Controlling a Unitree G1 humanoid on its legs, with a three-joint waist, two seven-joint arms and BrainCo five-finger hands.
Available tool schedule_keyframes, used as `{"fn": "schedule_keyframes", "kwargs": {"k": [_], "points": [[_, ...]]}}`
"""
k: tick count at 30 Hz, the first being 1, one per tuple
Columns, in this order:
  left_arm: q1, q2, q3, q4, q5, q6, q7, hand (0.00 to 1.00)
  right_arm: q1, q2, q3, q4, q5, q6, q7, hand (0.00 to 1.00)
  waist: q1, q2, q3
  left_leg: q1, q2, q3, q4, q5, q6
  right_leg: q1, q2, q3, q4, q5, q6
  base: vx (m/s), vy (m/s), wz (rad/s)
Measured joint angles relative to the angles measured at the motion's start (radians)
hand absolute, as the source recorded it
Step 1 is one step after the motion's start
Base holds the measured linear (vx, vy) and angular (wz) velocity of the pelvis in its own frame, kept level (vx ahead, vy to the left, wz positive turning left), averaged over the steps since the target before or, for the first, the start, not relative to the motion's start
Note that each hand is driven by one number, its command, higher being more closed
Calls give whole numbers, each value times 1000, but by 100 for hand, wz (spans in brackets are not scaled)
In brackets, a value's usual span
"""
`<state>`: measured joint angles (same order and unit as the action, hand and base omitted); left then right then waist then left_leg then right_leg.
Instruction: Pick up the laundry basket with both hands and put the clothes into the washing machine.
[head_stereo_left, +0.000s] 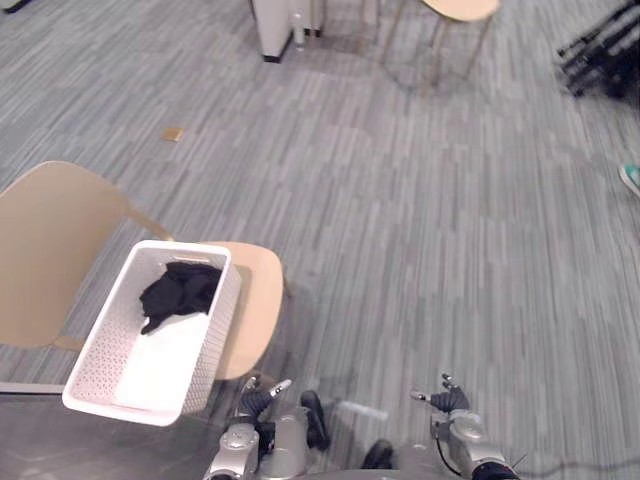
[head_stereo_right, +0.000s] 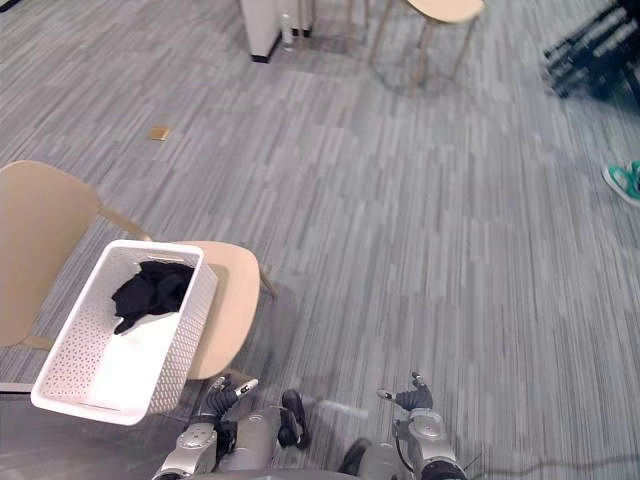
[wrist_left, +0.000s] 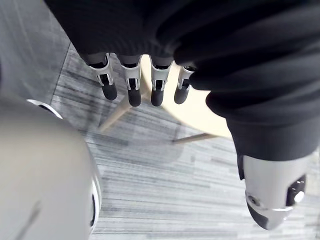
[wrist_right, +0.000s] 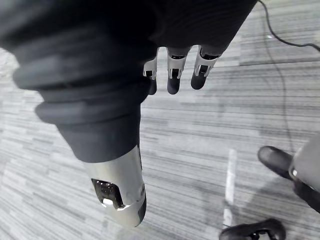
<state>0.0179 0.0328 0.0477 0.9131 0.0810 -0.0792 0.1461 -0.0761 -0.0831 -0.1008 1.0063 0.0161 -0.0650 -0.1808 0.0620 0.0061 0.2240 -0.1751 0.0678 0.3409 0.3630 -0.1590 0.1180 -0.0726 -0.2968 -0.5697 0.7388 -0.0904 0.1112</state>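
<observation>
White basket (head_stereo_left: 218, 338) of black clothes (head_stereo_left: 178, 292) sat on a chair (head_stereo_left: 258, 300) at lower left, probably for easy reach; left hand (head_stereo_left: 255, 397) and right hand (head_stereo_left: 447, 400) hung below, fingers spread, empty.

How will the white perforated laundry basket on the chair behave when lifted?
Probably stiff: the white perforated plastic laundry basket keeps straight walls. Likely light, with only a black bundle of clothes inside. That bundle lies at the far end, so the basket may dip there when leaving the tan wooden chair.
</observation>
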Motion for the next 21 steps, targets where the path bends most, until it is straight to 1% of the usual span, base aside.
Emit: {"fn": "schedule_keyframes", "kwargs": {"k": [1, 2, 3, 4, 5, 6, 7, 8, 9, 10, 11, 12, 13, 14, 15, 16, 17, 18, 19, 20, 21], "points": [[2, 0, -13, -2, 0, 6, 9, 0, -1, 0, 0, 1, 0, 1, 0, 0, -4, -1, -1, 41, -17, -54, -12, -28, -1, -41, -42, 28, 148, 38, -14, 521, 93, 137], [1, 2, -18, -3, 0, 7, 11, 0, -6, 2, 1, 2, 1, 0, 1, 0, -10, -3, 0, 56, -25, -86, -17, -35, -2, -59, -49, 41, 194, 0, -23, 349, -9, 130], [1, 8, -20, -5, 0, 8, 13, 0, -16, 5, 1, 2, 1, 0, 1, 0, -13, -5, 0, 74, -34, -133, -29, -35, -2, -81, -44, 57, 211, -56, -38, 433, -39, 148], [3, 13, -20, -10, 0, 11, 18, 0, -28, 5, 1, 1, 2, -2, 0, 0, -20, -1, 2, 102, -41, -203, -53, -34, -3, -109, -5, 86, 143, -110, -42, 406, -73, 173], [-3, 12, -21, -13, 0, 11, 29, 0, -38, 1, 1, 0, 5, -6, 0, 0, -18, 5, 5, 116, -45, -268, -60, -33, -5, -122, 41, 121, 33, -135, -40, 391, -86, 162], [-10, 11, -22, -21, 0, 12, 31, 0, -43, 0, 1, -1, 8, -6, 0, 0, -18, 7, 4, 121, -49, -308, -66, -33, -6, -136, 69, 157, -27, -146, -42, 420, -188, 187], [-26, 10, -38, -24, -1, 13, 32, 0, -45, -7, -1, -13, 14, -7, -4, 0, -21, 14, 7, 117, -55, -408, -71, -33, -6, -184, 142, 285, -161, -146, -43, 335, -201, 211], [-48, 6, -53, -23, -2, 13, 31, 0, -42, -12, -3, -20, 16, -8, -14, 0, -22, 20, 11, 112, -60, -486, -69, -33, -19, -210, 188, 406, -264, -131, -21, 396, -296, 262], [-62, 5, -60, -22, -2, 13, 30, 0, -29, -14, -8, -19, 22, -7, -17, 0, -22, 11, 9, 113, -78, -543, -63, -36, -60, -206, 209, 501, -365, -94, 8, 255, -241, 214], [-67, 6, -68, -23, -2, 12, 30, 0, -19, -11, -12, -20, 24, -7, -20, 0, -21, -4, 10, 114, -97, -578, -50, -47, -82, -195, 200, 538, -427, -47, 8, 360, -433, 253], [-79, 1, -75, -18, -4, 11, 32, 0, -4, -6, -23, -12, 25, -4, -25, 0, -16, -14, 29, 105, -127, -659, 6, -103, -146, -172, 160, 510, -446, 51, -8, 263, -352, 200], [-74, -9, -73, -22, -8, 11, 32, 0, -7, -11, -29, -15, 26, -3, -29, 0, -8, 13, 15, 77, -107, -665, 24, -102, -149, -168, 171, 481, -443, 49, -12, 300, -396, 196], [-56, -29, -75, -25, -8, 7, 31, 0, -8, -13, -53, -35, 32, -3, -36, 0, 11, 31, -4, 48, -76, -668, 27, -99, -157, -150, 184, 413, -485, 33, -35, 213, -243, 130], [-52, -39, -75, -24, -9, 6, 30, 0, -11, -12, -58, -63, 32, -6, -36, 0, 7, 56, -12, 33, -52, -666, 13, -87, -186, -122, 190, 347, -512, 30, -39, 228, -271, 147], [-44, -45, -74, -22, -9, 6, 29, 0, -10, -8, -64, -76, 32, -8, -37, 0, 7, 52, -10, 28, -30, -638, -9, -67, -219, -100, 188, 301, -524, 30, -40, 152, -191, 132], [-41, -47, -74, -22, -9, 6, 30, 0, -8, -5, -68, -81, 33, -8, -37, 0, 9, 52, -10, 27, -18, -615, -21, -56, -238, -83, 187, 272, -529, 31, -40, 105, -142, 150], [-32, -48, -77, -21, -9, 5, 29, 0, -3, -2, -76, -83, 33, -8, -38, 0, 7, 46, -9, 18, 17, -514, -41, -39, -260, -36, 179, 198, -546, 29, -43, 77, -97, 155], [-29, -48, -79, -21, -9, 5, 30, 0, 1, -3, -88, -83, 35, -10, -39, 0, 8, 38, -12, 7, 45, -385, -50, -31, -244, -8, 170, 146, -562, 23, -53, 61, -76, 152], [-29, -48, -82, -21, -9, 5, 30, 0, -1, -7, -90, -84, 36, -13, -40, 0, 8, 38, -12, -3, 66, -305, -49, -24, -229, 4, 167, 121, -570, 22, -54, 31, -12, 122], [-29, -47, -85, -19, -8, 5, 30, 0, -6, -15, -90, -92, 43, -21, -45, 0, 9, 38, -13, -25, 97, -156, -50, 1, -163, 8, 150, 73, -574, 21, -52, 15, 73, 104], [-29, -44, -85, -16, -8, 5, 30, 0, -7, -23, -90, -95, 43, -25, -54, 0, 8, 33, -13, -45, 95, -84, -47, 20, -133, 9, 129, 44, -574, 18, -48, 11, 119, 99]]}}
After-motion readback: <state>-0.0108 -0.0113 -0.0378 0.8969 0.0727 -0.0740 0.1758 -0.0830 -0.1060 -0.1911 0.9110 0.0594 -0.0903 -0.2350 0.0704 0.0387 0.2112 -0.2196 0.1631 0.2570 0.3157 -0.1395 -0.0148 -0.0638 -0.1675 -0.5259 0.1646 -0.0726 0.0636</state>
